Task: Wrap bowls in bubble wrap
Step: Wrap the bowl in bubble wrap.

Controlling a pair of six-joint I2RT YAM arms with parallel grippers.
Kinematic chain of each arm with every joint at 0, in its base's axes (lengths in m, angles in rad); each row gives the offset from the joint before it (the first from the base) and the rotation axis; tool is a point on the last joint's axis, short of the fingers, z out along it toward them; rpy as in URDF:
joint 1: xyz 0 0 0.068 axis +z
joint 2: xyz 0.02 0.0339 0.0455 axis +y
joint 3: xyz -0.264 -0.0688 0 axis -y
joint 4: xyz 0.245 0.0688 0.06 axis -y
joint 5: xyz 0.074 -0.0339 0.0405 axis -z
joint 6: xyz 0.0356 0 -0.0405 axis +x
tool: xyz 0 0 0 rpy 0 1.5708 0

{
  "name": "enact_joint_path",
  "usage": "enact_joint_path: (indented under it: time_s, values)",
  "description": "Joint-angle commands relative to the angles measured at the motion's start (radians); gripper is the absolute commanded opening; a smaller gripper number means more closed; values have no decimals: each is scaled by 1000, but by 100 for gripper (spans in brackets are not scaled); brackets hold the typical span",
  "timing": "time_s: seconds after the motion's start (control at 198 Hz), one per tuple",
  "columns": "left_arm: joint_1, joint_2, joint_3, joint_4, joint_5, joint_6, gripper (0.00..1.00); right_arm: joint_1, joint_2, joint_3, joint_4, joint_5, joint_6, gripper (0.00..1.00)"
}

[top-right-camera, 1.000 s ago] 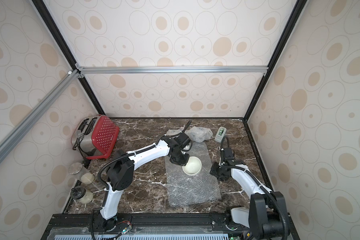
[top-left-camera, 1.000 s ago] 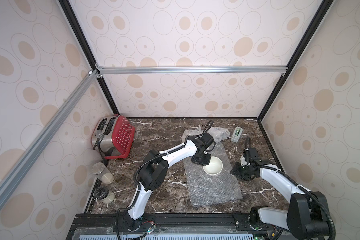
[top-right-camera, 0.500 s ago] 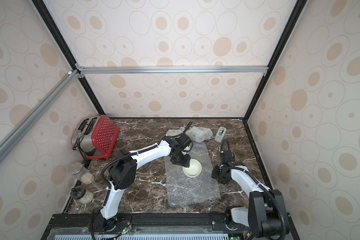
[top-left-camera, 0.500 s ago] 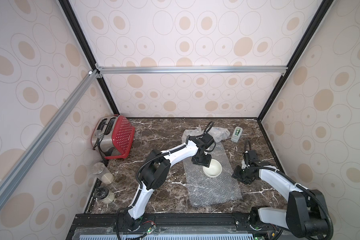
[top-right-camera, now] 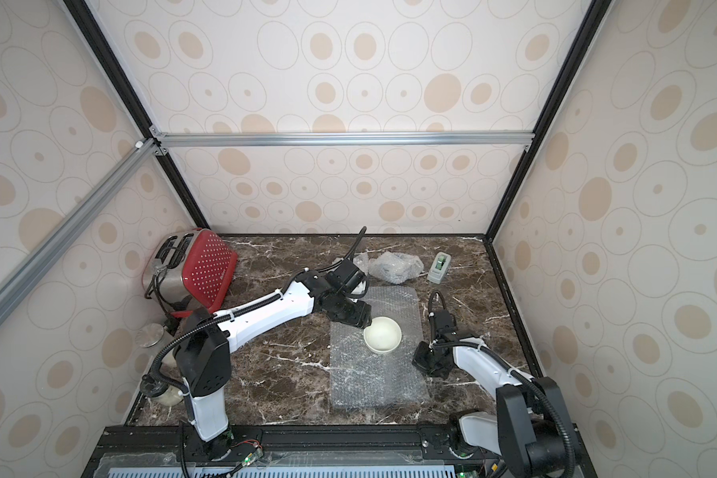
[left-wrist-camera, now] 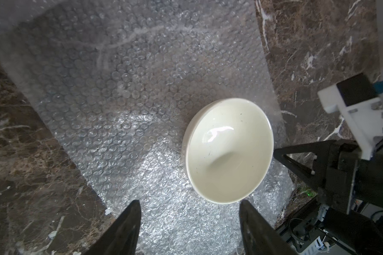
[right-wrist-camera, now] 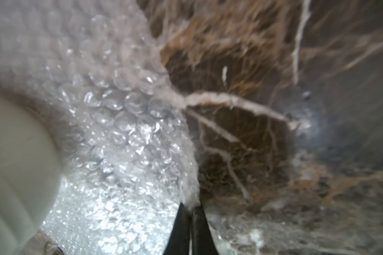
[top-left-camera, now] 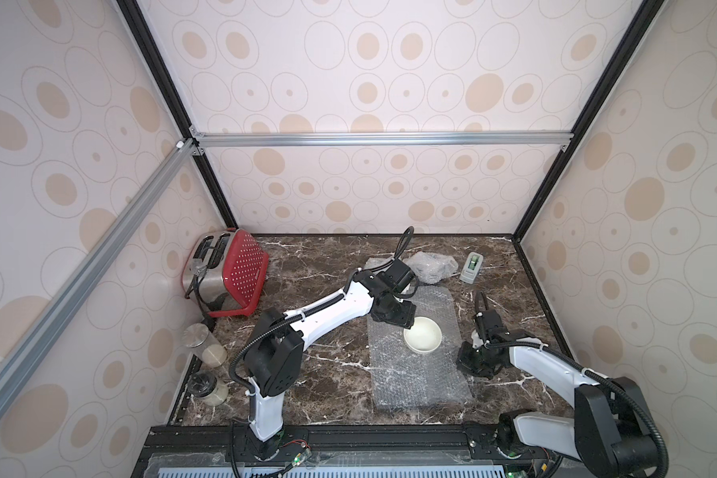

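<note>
The left arm rises from its base at the near edge of the desk and folds at the elbow. Its white forearm stretches out towards the desk's middle, with the wrist bent downwards. The left jaws stand well apart, aimed down at the desk, with nothing between them. The right arm, based near the desk's near right corner, lies low and reaches inwards from the right edge. The right jaws are pressed together, pinching the edge of the bubble wrap.
</note>
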Motion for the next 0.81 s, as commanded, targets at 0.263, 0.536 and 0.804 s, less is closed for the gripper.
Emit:
enact_joint_path:
  time_s: [0.263,0.536,0.804]
  values:
    - [79,-113,-146,79,-7,-21,70,43,-222,-79,-218,2,97,16]
    - [84,-112,-175,128,35,-29,70,-34,-153,210,-288,120,-31,38]
    - [84,-128,-211,188,116,-15,70,-280,248,479,-74,-38,-197,39]
